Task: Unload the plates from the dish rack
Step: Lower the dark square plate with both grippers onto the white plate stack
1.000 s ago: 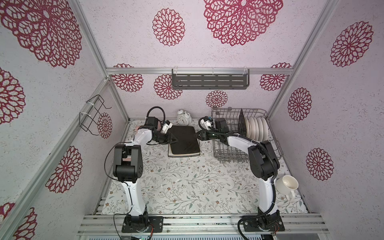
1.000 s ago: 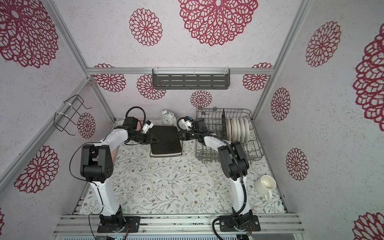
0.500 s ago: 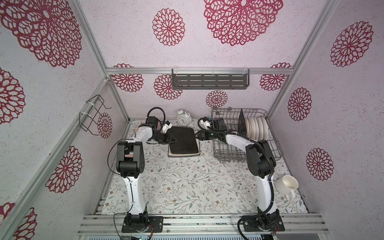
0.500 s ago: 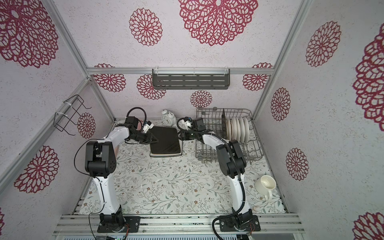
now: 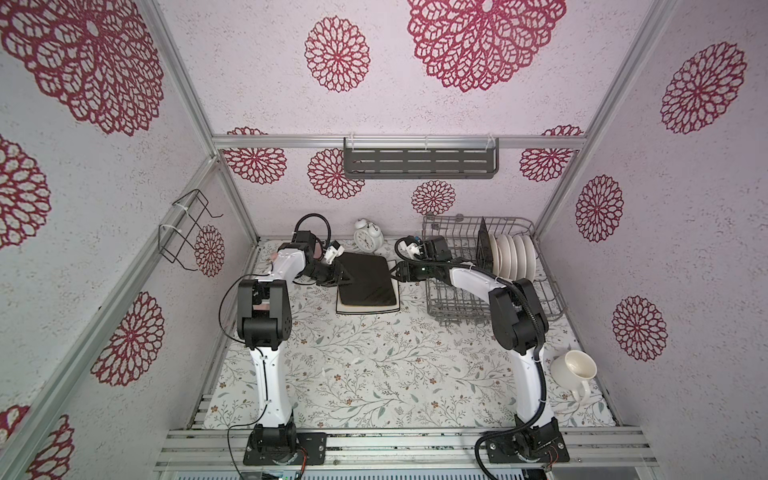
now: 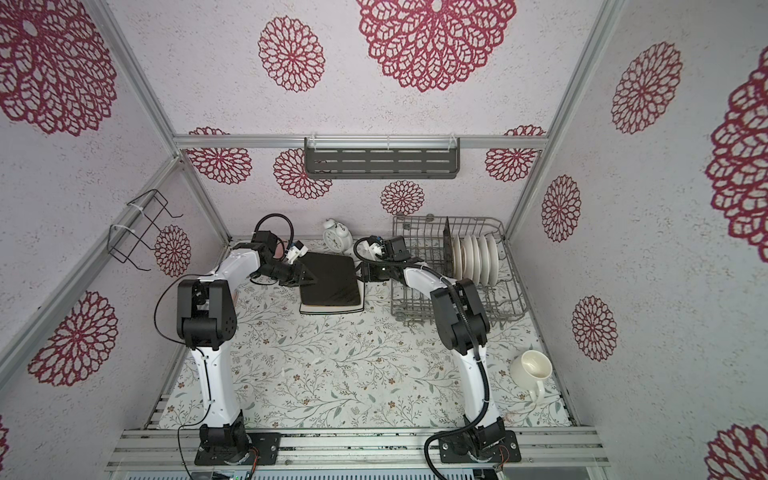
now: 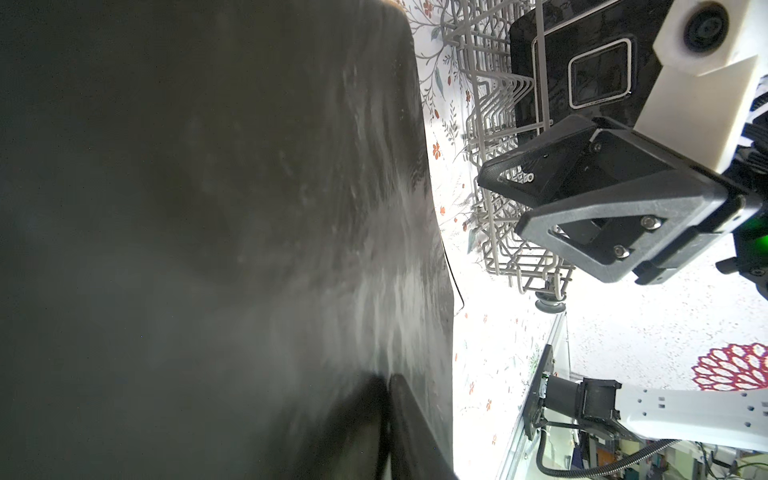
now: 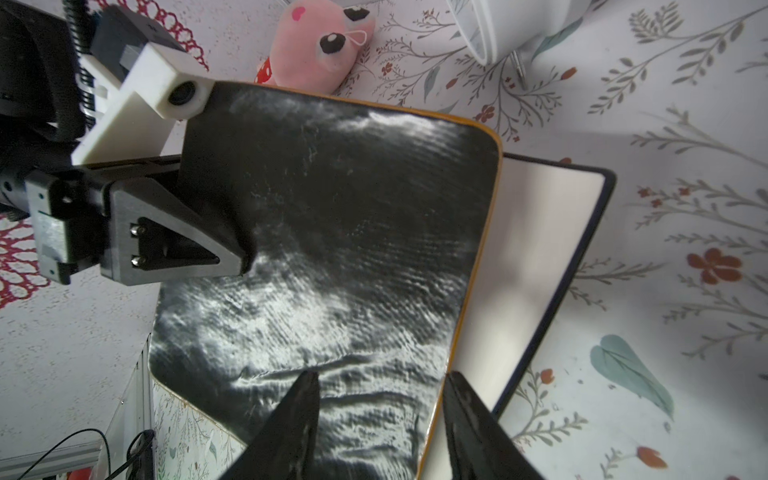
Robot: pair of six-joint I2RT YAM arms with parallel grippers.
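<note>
Left end effector (image 8: pixel 243 259) is clamped on one edge of a square plate with a glossy black back and thin orange-brown rim (image 5: pixel 365 276). One finger lies across the black back; the other is hidden beneath. The plate runs from those fingertips toward the right end effector (image 5: pixel 397 272), back side up.

Directly under the held plate is a square white plate with a thin black edge (image 5: pixel 365 309), flat on the floral-patterned surface (image 5: pixel 374 374). Its white shows past the held plate on the side nearest the right end effector and on the side toward the arm bases. Whether the two plates touch: cannot tell.

Right end effector: jaws apart, gripping nothing. Its tips sit at the plate edge opposite the left end effector; in the left wrist view they are just off the rim.

Behind the right end effector, past its wrist, is a large grey wire dish rack (image 5: pixel 457 305). It holds a row of round white plates (image 5: pixel 513 259) on edge. One dark square plate (image 5: pixel 483 245) stands upright at the end of the row nearer the end effector.

Arms: both reach far forward and low, forearms angled inward, end effectors facing each other across the plate. Elbows are raised. In both top views the right forearm crosses in front of the rack.
</note>
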